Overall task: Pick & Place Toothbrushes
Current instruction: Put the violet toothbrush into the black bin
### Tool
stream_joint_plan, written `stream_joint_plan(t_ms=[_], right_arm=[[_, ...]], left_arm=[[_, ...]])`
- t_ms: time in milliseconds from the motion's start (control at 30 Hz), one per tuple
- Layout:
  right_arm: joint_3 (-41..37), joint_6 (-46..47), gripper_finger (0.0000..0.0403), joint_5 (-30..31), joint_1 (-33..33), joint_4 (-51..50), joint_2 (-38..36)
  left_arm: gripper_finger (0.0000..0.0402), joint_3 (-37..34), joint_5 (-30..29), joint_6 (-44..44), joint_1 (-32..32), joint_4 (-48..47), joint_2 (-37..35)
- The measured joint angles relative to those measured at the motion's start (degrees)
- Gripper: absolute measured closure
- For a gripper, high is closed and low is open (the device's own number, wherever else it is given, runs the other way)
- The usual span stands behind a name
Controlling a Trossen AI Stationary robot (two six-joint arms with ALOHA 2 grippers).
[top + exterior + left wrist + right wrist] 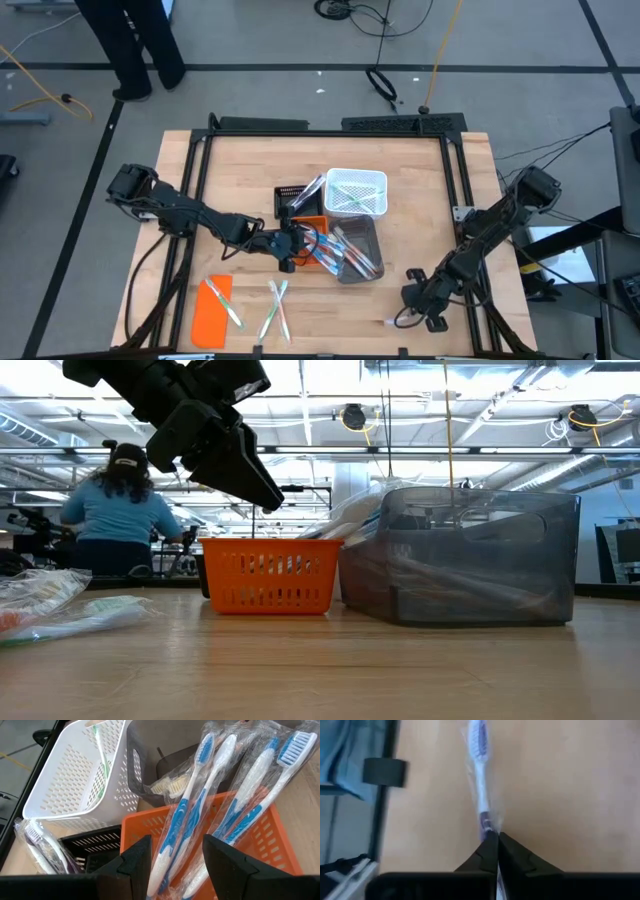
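Several blue toothbrushes in clear wrappers stand slanted in the orange basket, their heads leaning over its right rim. My left gripper hangs open over that basket, one finger on either side of the wrapped handles; whether it touches them I cannot tell. Near the table's near right corner my right gripper is shut on a wrapped white toothbrush with a purple-blue head, which lies on the wood. Loose toothbrushes lie at the near edge. My right gripper pinches the toothbrush's handle, just past the neck, between its two fingers together with the clear wrapper. The fingers slant down from above and close across the toothbrush. The head end rests on the table.
A white basket with green toothbrushes, a black basket and a grey bin with more brushes crowd around the orange basket. A flat orange lid lies near left. A person sits beyond the table.
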Motion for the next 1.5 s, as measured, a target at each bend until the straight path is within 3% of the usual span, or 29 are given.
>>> stream_joint_plan(t_ms=[433,767,1133,1500], right_arm=[[-0.11,-1.59,0.0403,6.63,-2.43,-6.26,-14.15],[-0.09,-11.57,0.0403,23.14,-3.25,-1.89,-24.16],[0.00,-30.22,0.0403,37.27,-9.25,15.40,-26.72],[0.02,-50.04,0.0403,37.15,-17.55,35.61,-25.33]], left_arm=[[0.0224,0.01,0.00,-0.03,0.00,0.19,0.00],[0.0224,0.01,-0.03,0.29,0.00,7.72,0.00],[0.0224,0.03,-0.04,5.07,0.00,23.92,0.00],[0.0224,0.03,-0.02,13.95,0.66,43.19,-0.01]])
